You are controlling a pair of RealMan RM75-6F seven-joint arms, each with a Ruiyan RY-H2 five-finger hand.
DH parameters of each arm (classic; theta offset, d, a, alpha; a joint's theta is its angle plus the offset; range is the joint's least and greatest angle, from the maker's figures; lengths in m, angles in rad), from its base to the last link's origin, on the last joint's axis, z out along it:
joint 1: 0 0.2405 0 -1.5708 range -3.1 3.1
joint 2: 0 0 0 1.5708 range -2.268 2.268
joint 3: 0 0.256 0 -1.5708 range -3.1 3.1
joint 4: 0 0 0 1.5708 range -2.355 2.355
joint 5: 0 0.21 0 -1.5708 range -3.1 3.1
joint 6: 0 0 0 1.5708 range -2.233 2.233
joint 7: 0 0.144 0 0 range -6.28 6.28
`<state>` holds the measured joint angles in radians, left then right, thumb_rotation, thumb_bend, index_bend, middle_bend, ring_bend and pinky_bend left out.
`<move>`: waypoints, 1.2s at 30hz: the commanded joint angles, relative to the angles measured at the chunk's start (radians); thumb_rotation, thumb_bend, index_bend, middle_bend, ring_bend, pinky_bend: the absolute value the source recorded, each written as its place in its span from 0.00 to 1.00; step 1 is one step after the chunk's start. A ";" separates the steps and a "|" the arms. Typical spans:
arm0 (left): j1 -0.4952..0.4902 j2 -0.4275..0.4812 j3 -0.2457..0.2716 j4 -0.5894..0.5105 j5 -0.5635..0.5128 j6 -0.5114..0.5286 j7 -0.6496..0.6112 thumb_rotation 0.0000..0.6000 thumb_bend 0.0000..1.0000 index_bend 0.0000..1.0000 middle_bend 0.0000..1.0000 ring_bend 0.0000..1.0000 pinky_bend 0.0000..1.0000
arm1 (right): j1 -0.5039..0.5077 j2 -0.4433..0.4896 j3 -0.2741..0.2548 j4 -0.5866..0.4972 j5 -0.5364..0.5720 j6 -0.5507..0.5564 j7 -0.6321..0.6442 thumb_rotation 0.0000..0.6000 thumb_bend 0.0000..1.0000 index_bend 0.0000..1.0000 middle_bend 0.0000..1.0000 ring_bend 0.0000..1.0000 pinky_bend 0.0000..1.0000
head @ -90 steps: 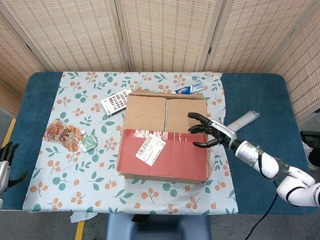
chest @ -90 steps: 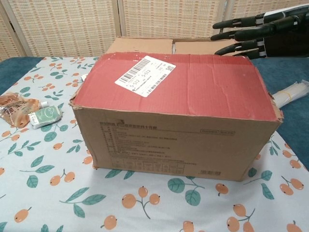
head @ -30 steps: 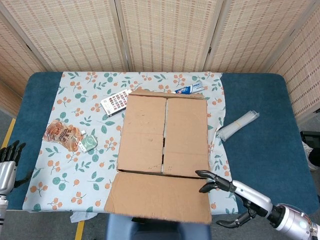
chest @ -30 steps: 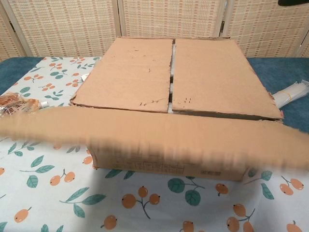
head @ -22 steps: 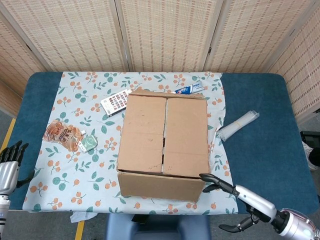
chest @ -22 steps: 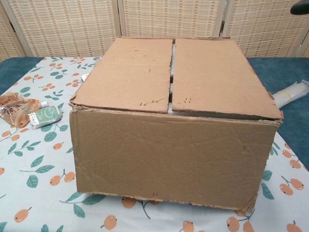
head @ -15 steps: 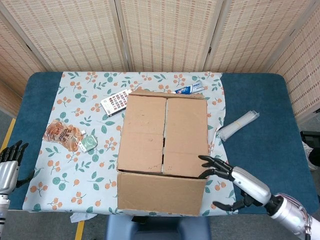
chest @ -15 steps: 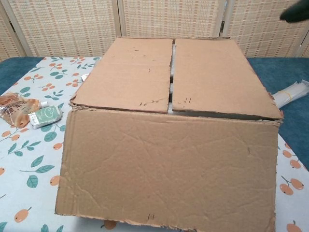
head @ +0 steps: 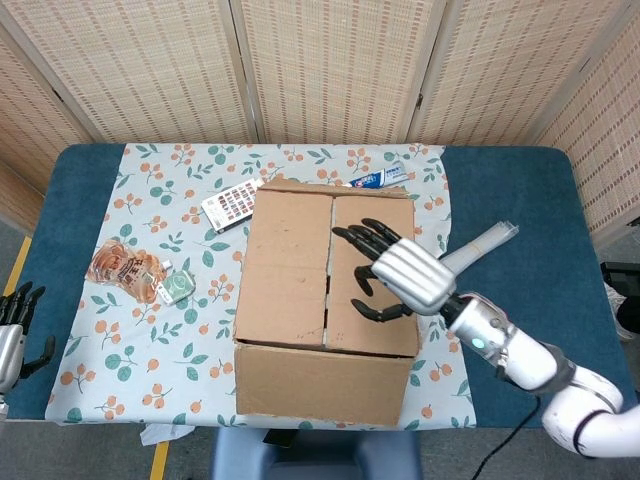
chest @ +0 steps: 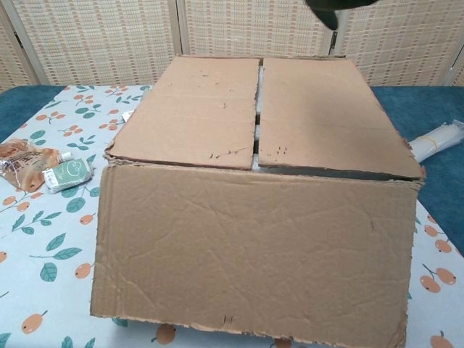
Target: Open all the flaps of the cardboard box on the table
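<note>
The cardboard box [head: 325,290] stands mid-table on the flowered cloth. Its near outer flap [chest: 254,254] hangs down over the front wall. Two inner flaps lie flat and closed, the left one [chest: 196,109] and the right one [chest: 326,116], with a narrow seam between them. My right hand [head: 395,270] hovers over the right inner flap with its fingers spread toward the seam, holding nothing. In the chest view it shows only as a dark blur [chest: 337,9] at the top edge. My left hand [head: 12,335] is low at the table's left edge, empty, fingers apart.
A remote control [head: 230,205] and a toothpaste tube [head: 378,178] lie by the box's far corners. A snack packet [head: 125,270] and a small green pouch [head: 178,286] sit to the left. A clear plastic tube [head: 478,248] lies right of the box. Woven screens stand behind the table.
The red-taped near flap has swung open and now hangs down the front. My right hand moved from the box's right side to above the right inner flap. The left hand barely moved.
</note>
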<state>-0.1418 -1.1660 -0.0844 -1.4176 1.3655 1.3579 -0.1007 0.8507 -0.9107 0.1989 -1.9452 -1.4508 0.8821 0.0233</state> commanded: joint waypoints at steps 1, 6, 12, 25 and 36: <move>0.003 0.003 0.001 -0.004 0.004 0.006 -0.007 1.00 0.56 0.00 0.00 0.00 0.00 | 0.105 -0.088 0.057 0.060 0.121 -0.111 -0.148 0.33 0.52 0.66 0.05 0.00 0.00; 0.007 0.009 0.002 -0.006 0.012 0.013 -0.022 1.00 0.58 0.00 0.00 0.00 0.00 | 0.176 -0.146 0.053 0.114 0.199 -0.162 -0.287 0.30 0.52 0.69 0.06 0.00 0.00; 0.011 0.015 0.002 -0.003 0.018 0.019 -0.048 1.00 0.58 0.00 0.00 0.00 0.00 | 0.232 -0.235 0.042 0.180 0.275 -0.170 -0.398 0.29 0.52 0.70 0.06 0.00 0.00; 0.024 0.029 0.001 0.000 0.033 0.042 -0.101 1.00 0.58 0.00 0.00 0.00 0.00 | 0.294 -0.382 0.009 0.352 0.323 -0.213 -0.402 0.28 0.52 0.70 0.06 0.00 0.00; 0.030 0.034 -0.001 0.001 0.037 0.052 -0.124 1.00 0.58 0.00 0.00 0.00 0.00 | 0.317 -0.437 -0.014 0.438 0.337 -0.243 -0.385 0.28 0.52 0.69 0.05 0.00 0.00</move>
<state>-0.1119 -1.1317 -0.0858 -1.4162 1.4027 1.4095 -0.2244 1.1648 -1.3441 0.1878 -1.5118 -1.1155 0.6421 -0.3634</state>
